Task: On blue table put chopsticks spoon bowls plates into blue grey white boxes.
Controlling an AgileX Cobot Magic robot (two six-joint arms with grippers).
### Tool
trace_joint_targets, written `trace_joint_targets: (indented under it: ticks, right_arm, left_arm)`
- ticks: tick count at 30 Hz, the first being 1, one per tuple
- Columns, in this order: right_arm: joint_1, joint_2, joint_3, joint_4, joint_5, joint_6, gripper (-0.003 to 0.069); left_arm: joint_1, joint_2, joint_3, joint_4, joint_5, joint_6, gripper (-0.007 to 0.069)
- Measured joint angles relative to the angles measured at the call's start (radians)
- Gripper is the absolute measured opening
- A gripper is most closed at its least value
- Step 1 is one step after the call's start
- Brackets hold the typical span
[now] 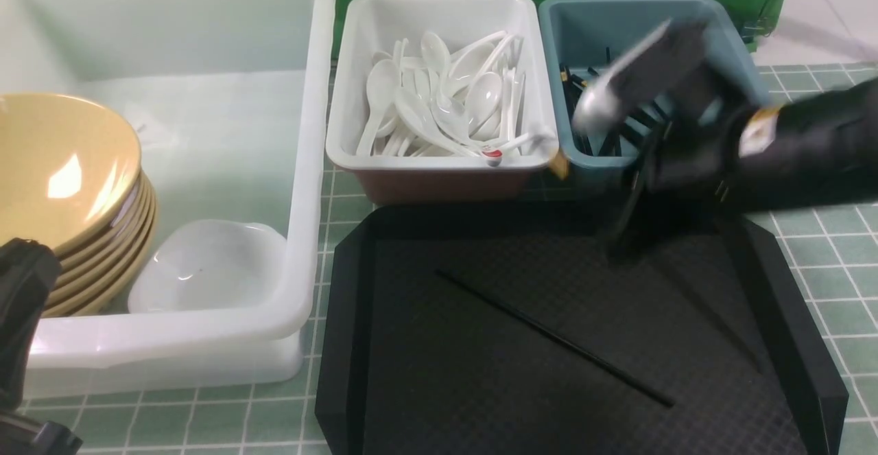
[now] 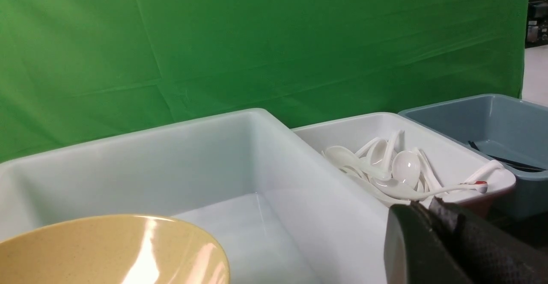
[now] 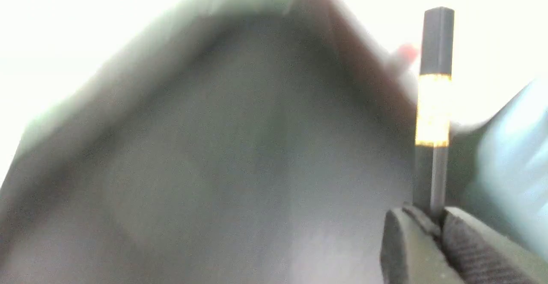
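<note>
Gold-banded chopstick (image 3: 435,108) is pinched by the right tool (image 3: 433,216); the left tool (image 2: 421,209) is seen closed near the bowls (image 1: 65,167).

Staged lab, green cloth backdrop (image 2: 257,40)

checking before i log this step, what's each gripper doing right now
left gripper: closed, nothing seen in it
right gripper: closed on a chopstick, black with a gold band
</note>
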Motion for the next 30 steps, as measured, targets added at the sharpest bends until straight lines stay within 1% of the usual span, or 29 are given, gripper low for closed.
trace_joint_targets:
  ticks: [1,2,3,4,6,7,9,12,13,15,17,18,20,21,23,24,25,26,27,28,29,30]
  right_arm:
    - [-0.01,-0.022,0.0,0.001,-0.162,-0.014,0.0104]
    - [-0.021,-0.026,0.0,0.001,-0.281,-0.018,0.0104]
    - [-0.021,-0.026,0.0,0.001,-0.281,-0.018,0.0104]
    - [-0.037,-0.012,0.0,0.003,-0.528,-0.018,0.0104]
    - [-0.063,0.052,-0.009,0.005,-0.809,-0.012,0.0104]
    - [-0.073,0.084,-0.018,0.008,-0.902,-0.006,0.0104]
    - [-0.102,0.177,-0.056,0.011,-0.979,0.012,0.0108]
    - [-0.142,0.333,-0.142,0.024,-0.961,0.017,0.0151]
    - [-0.144,0.344,-0.153,0.032,-0.958,0.017,0.0156]
    - [-0.168,0.459,-0.199,0.118,-0.894,0.017,0.0244]
    - [-0.173,0.48,-0.202,0.165,-0.853,0.017,0.0283]
    - [-0.177,0.491,-0.202,0.21,-0.788,0.017,0.032]
    - [-0.18,0.479,-0.203,0.24,-0.654,0.017,0.0353]
    - [-0.18,0.463,-0.205,0.242,-0.583,0.017,0.0359]
    - [-0.179,0.428,-0.208,0.243,-0.384,0.022,0.0363]
    - [-0.174,0.408,-0.209,0.242,-0.258,0.025,0.0363]
    - [-0.171,0.401,-0.209,0.242,-0.183,0.025,0.0362]
    - [-0.158,0.382,-0.212,0.239,-0.01,0.025,0.036]
    - [-0.146,0.378,-0.212,0.237,0.106,0.021,0.0356]
    - [-0.139,0.378,-0.212,0.236,0.168,0.014,0.0353]
    - [-0.109,0.388,-0.203,0.231,0.291,-0.013,0.0347]
    - [-0.091,0.399,-0.19,0.227,0.341,-0.033,0.0343]
  left_arm:
    - [0.0,0.0,0.0,0.0,0.0,0.0,0.0005]
    - [0.0,0.0,0.0,0.0,0.0,0.0,0.0005]
    - [0.0,0.0,0.0,0.0,0.0,0.0,0.0005]
    - [0.0,0.0,0.0,0.0,0.0,0.0,0.0005]
    - [0.0,0.0,0.0,0.0,0.0,0.0,0.0005]
    - [0.0,0.0,0.0,0.0,0.0,0.0,0.0005]
    - [0.0,0.0,0.0,0.0,0.0,0.0,0.0005]
    - [0.0,0.0,0.0,0.0,0.014,0.0,0.0005]
    - [0.0,0.0,0.0,0.0,0.015,0.0,0.0005]
    - [0.0,0.0,0.0,0.0,0.026,0.0,0.0005]
    - [0.0,0.0,0.0,0.0,0.029,0.0,0.0005]
    - [0.0,0.0,0.0,0.0,0.03,0.0,0.0005]
    - [0.0,0.0,0.0,0.0,0.03,0.0,0.0005]
    - [0.0,0.0,0.0,0.0,0.03,0.0,0.0005]
    - [0.0,0.0,0.0,0.0,0.03,0.0,0.0005]
    - [0.0,0.0,0.0,0.0,0.03,0.0,0.0005]
    - [0.0,0.0,0.0,0.0,0.03,0.0,0.0005]
    - [0.0,0.0,0.0,0.0,0.029,0.0,0.0005]
    - [0.0,0.0,0.0,0.0,0.028,0.0,0.0005]
    - [0.0,0.0,0.0,0.0,0.027,0.0,0.0005]
    - [0.0,0.0,0.0,0.0,0.021,0.0,0.0005]
    - [0.0,0.0,0.0,0.0,0.017,0.0,0.0005]
